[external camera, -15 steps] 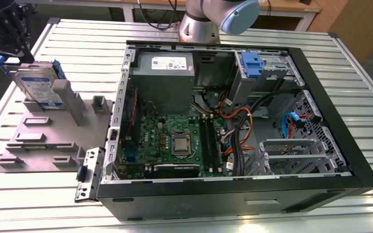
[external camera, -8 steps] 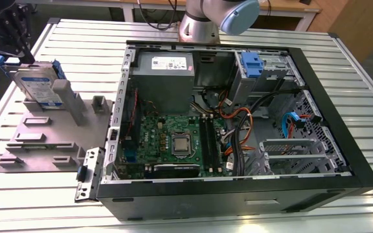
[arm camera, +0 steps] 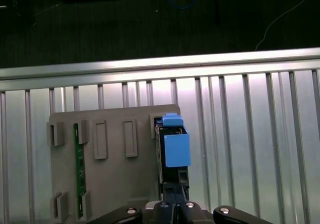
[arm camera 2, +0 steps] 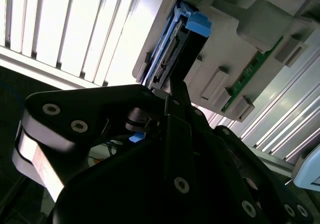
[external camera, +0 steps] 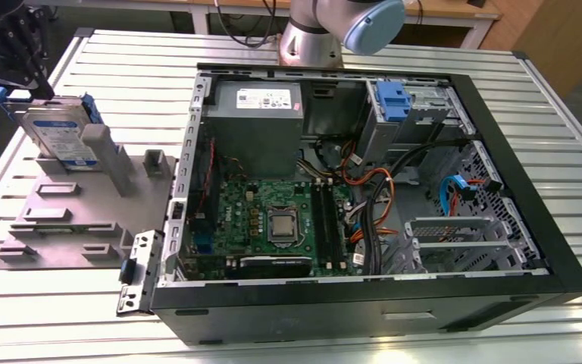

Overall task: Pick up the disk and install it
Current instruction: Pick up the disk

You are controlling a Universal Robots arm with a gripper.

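Slatted table (arm camera: 250, 109) holds disk (arm camera: 173, 154) just beyond closed fingers (arm camera: 168, 206).

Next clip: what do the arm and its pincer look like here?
The arm is a silver-grey tube with a pale blue joint cap. The pincer is matte black, made of flat linked bars with silver screw heads, seen in both wrist views.

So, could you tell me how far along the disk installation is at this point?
Nothing looks done yet: the disk stands on edge in the grey fixture, outside the open computer case. In hand: the gripper is at the disk's upper end. Left: lifting it and installing it.
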